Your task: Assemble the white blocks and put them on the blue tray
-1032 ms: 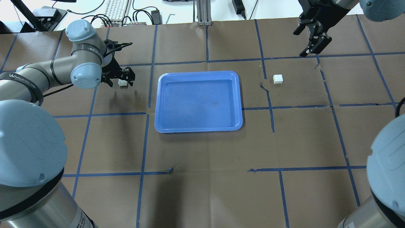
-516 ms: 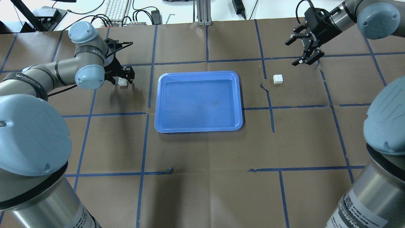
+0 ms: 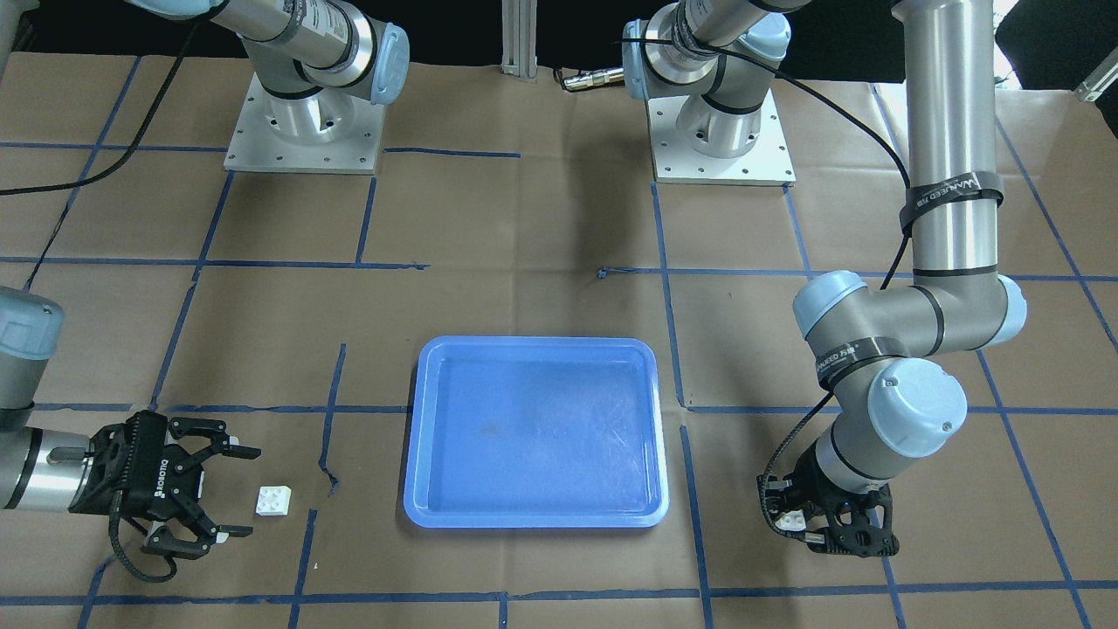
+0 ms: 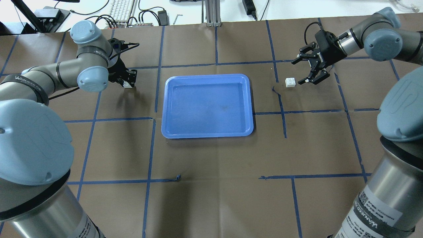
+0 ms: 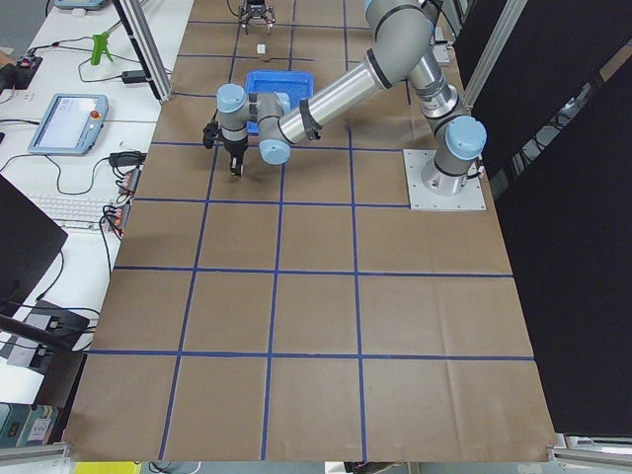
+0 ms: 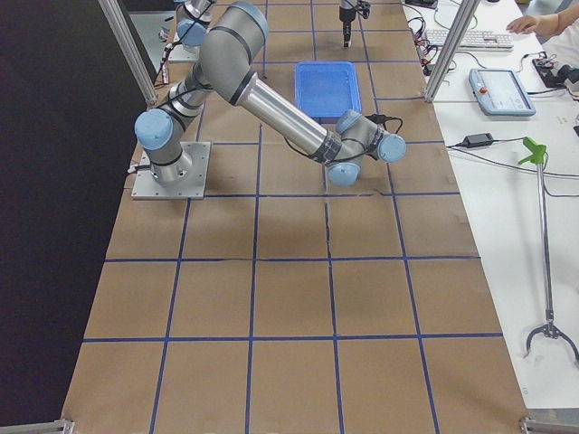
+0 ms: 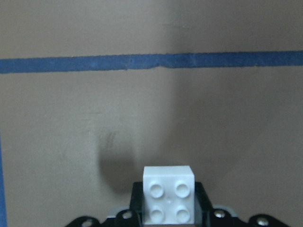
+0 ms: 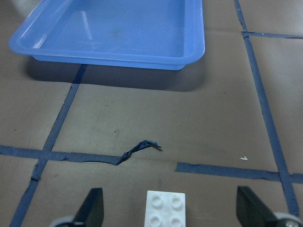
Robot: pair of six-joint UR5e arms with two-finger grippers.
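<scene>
One white block (image 4: 290, 82) lies on the brown paper right of the blue tray (image 4: 207, 130). My right gripper (image 4: 296, 72) is open, low, with its tips just short of this block. In the right wrist view the block (image 8: 165, 208) sits centred between the two spread fingers (image 8: 93, 208). My left gripper (image 4: 129, 82) is shut on the other white block (image 7: 169, 201), left of the tray, studs facing the wrist camera. In the front-facing view this held block (image 3: 793, 520) shows at the left gripper (image 3: 830, 524). The tray holds nothing.
Blue tape lines grid the brown paper. A torn tape curl (image 8: 142, 146) lies between the right-hand block and the tray (image 8: 113, 56). Keyboard and cables lie beyond the table's far edge (image 4: 122, 10).
My right gripper has swung down and toward the tray, ending open next to the right-hand block. My left gripper's fingers have closed in on the left-hand block.
</scene>
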